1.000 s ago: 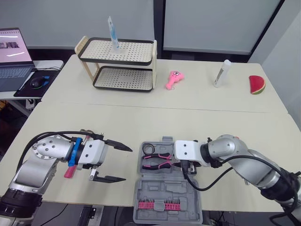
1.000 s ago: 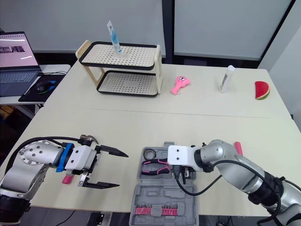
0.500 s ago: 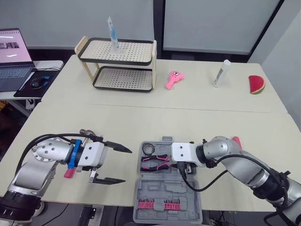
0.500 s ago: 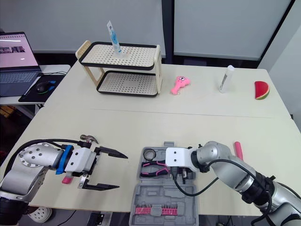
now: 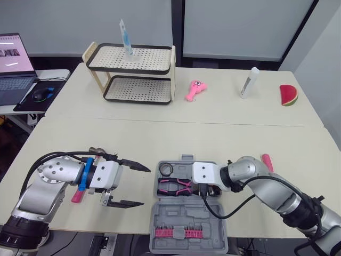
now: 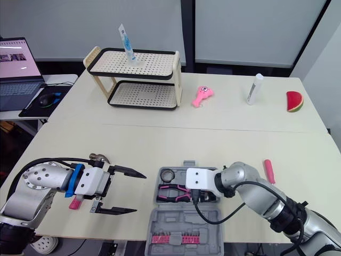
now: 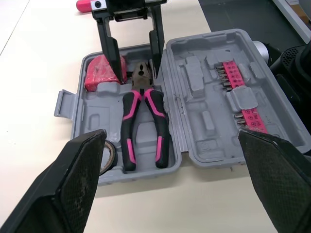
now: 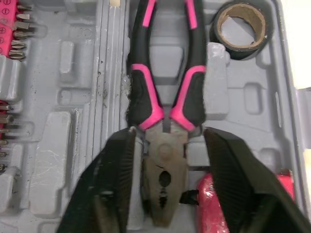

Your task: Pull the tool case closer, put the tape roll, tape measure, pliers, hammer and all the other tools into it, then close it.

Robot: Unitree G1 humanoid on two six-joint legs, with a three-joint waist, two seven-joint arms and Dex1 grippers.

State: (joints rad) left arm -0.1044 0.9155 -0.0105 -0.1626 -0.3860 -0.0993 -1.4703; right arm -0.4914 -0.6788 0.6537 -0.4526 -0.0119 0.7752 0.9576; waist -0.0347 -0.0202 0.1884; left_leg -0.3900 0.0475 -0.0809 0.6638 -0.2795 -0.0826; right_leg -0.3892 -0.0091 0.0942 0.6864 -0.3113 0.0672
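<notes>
A laptop [image 5: 13,66] sits on the side desk at far left, and a two-tier rack [image 5: 130,74] stands on the far table. The left gripper [image 5: 144,186] hovers empty with its jaws wide, and the hammer [image 5: 78,196] lies under its arm. To its right the tool case [image 5: 184,216] lies open, holding the tape roll [image 5: 167,169], pliers [image 5: 178,185] and red tape measure [image 7: 99,77]. The right gripper [image 8: 168,132] straddles the pliers' head, jaws parted either side. A pink tool [image 5: 266,161] lies beyond that arm.

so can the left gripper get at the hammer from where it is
Probably not as it stands: the hammer lies under the left wrist, behind the open left gripper, whose fingers point toward the tool case.
</notes>
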